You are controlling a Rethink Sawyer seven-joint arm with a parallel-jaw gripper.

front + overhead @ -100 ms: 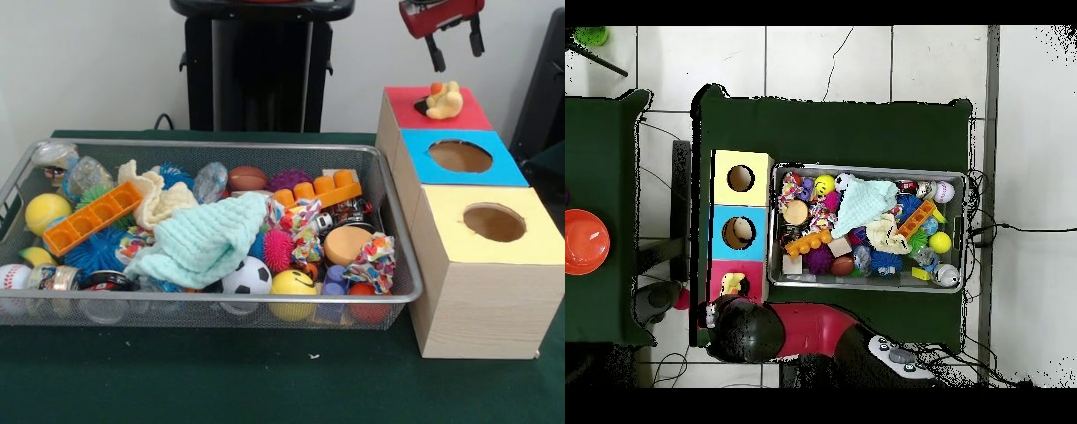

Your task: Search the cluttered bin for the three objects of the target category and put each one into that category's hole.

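My gripper [457,58] hangs open and empty at the upper right, a little above the red-topped box [468,115]. A yellow rubber duck [444,102] lies on that red top, directly under the fingers and apart from them. In front of it stand the blue-topped box [415,146] and the yellow-topped box [450,208], each with an open round hole. In the overhead view the arm [750,328] covers the gripper, and the duck [733,284] shows on the red box [721,275]. The wire bin [388,203] to the left holds the mixed toys.
The bin holds an orange ice tray [93,216], a mint cloth [203,238], a soccer ball [246,276], a yellow smiley ball [293,287], spiky balls and several small items. An orange dish [583,241] sits on a side table.
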